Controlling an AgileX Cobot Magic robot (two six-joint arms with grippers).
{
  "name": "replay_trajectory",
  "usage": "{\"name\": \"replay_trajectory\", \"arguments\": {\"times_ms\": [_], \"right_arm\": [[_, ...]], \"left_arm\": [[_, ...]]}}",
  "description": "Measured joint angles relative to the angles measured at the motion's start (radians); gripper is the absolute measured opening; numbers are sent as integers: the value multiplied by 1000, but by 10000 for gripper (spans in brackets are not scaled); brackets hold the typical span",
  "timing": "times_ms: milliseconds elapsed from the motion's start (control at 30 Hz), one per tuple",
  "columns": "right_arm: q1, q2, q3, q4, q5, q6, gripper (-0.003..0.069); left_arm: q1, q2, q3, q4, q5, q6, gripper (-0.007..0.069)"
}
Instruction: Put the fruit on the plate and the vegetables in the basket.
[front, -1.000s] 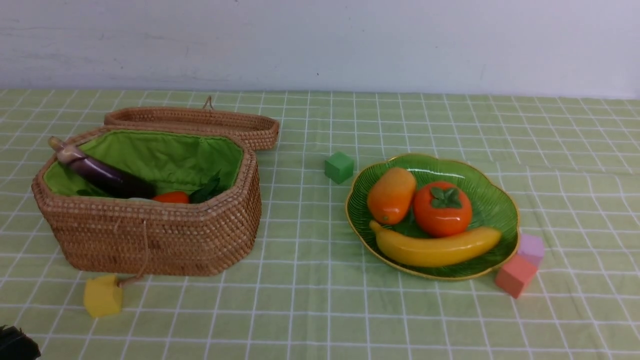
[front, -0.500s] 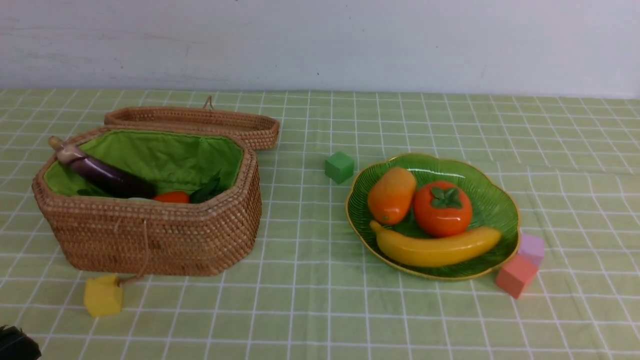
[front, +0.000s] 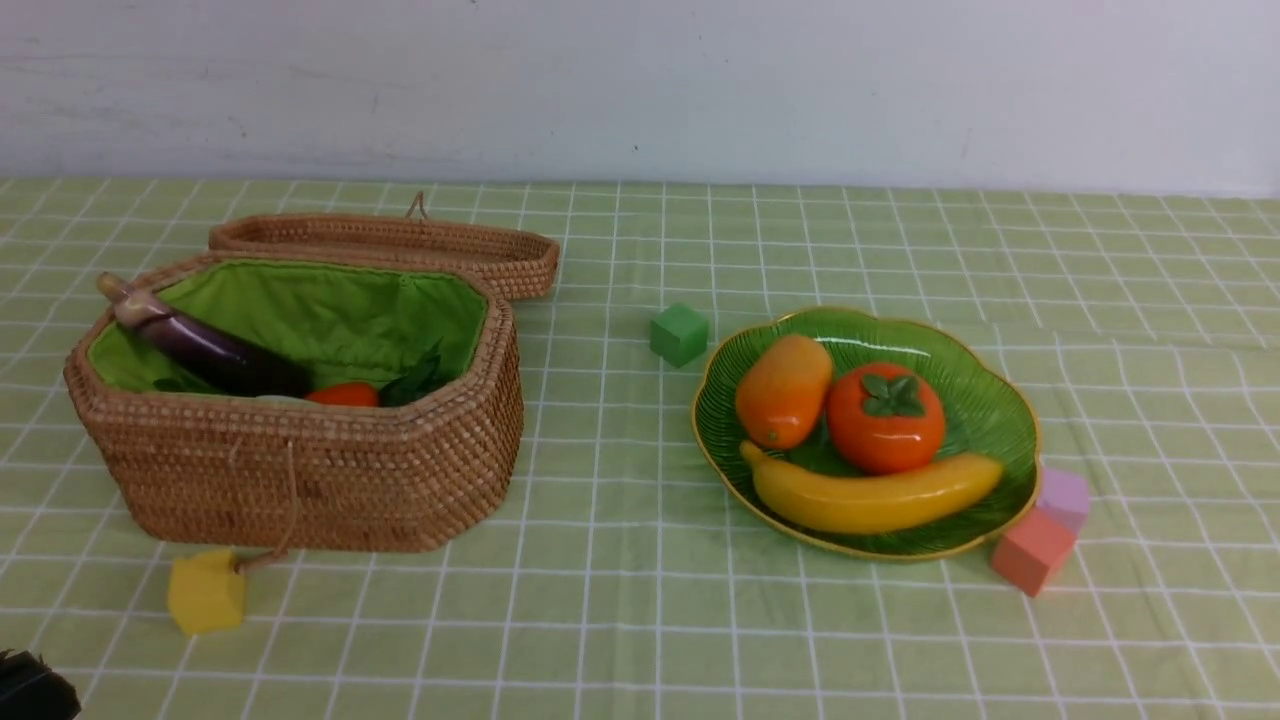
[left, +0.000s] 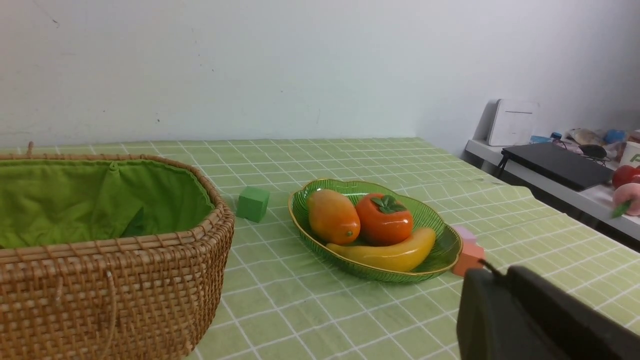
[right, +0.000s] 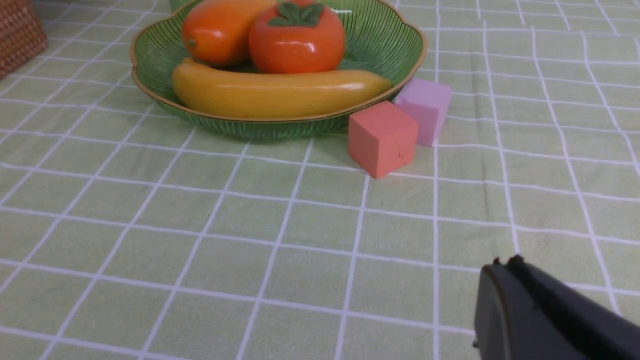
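Both grippers closed, empty; fruit (front: 865, 440) on plate (front: 1000, 420); vegetables (front: 215, 352) in basket (front: 300, 480)

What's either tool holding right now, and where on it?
Nothing. Both tools are shut and empty, clear of the table items: left tool, right tool. Fruit sits on the plate, vegetables in the basket.

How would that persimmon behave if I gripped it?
The persimmon looks glossy and round, so it would likely slip in the grip. Freed, it might roll, though the mango and banana pressed beside it would probably hem it in.
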Motion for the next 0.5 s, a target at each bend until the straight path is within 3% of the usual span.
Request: {"name": "replay_trajectory", "arguments": {"times_ms": [400,500], "right_arm": [[0,0,0,-1,0,1,-1],[0,0,0,-2,0,1,1]], "left_arm": [[1,0,0,24,0,12,29],[80,0,0,-28,10,75,26]]}}
